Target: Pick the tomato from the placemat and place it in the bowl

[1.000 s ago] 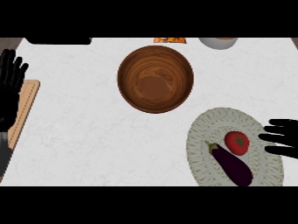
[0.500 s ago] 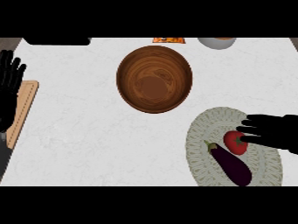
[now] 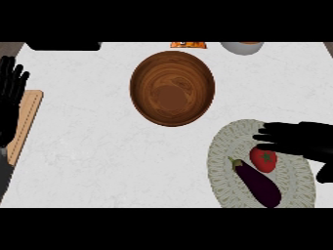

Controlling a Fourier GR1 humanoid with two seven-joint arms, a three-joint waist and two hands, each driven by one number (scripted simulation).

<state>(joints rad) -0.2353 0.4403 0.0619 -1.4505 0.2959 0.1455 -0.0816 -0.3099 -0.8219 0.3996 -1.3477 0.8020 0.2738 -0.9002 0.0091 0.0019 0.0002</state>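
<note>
A red tomato (image 3: 264, 160) lies on a round, pale green placemat (image 3: 226, 146) at the lower right, next to a dark purple eggplant (image 3: 258, 182). My right hand (image 3: 309, 140) hovers over the placemat with fingers stretched leftward, just above the tomato and covering its upper edge; the thumb hangs down at the right. The hand is open and holds nothing. A brown wooden bowl (image 3: 173, 88) sits up the counter from the placemat, with nothing in it. My left hand (image 3: 1, 105) rests open at the left edge, fingers up.
A wooden cutting board (image 3: 26, 122) lies under the left hand at the counter's left edge. At the back edge stand a dark object (image 3: 62, 46), an orange item (image 3: 187, 44) and a grey bowl (image 3: 242, 47).
My right hand has moved left from the right edge over the placemat and now reaches above the tomato. The left hand, tomato and bowl have not moved.
</note>
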